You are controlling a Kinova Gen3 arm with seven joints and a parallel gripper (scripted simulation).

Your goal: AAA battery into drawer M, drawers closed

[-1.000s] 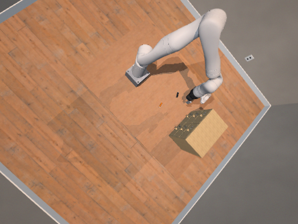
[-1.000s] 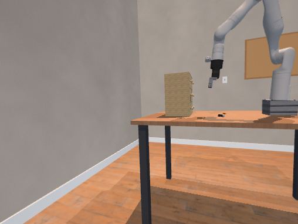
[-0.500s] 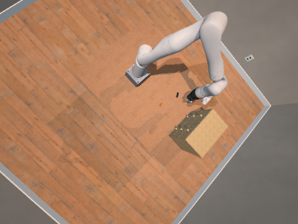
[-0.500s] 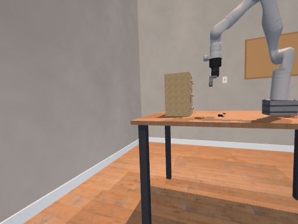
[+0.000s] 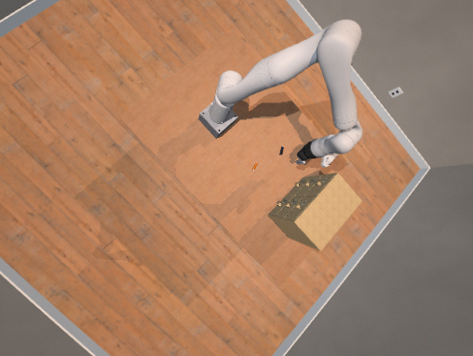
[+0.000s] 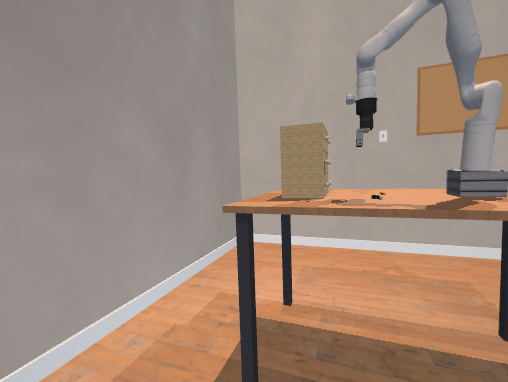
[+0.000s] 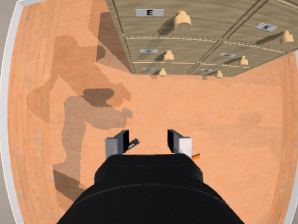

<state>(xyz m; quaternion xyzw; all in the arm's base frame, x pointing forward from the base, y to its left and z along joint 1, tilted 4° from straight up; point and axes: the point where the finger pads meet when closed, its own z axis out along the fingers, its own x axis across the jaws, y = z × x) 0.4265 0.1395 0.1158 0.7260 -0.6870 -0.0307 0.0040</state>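
Wooden chest stands apart from the spread end effector, open air separating its front edge from the fingers.

The pincer now more nearly upright and slightly higher than a second ago.
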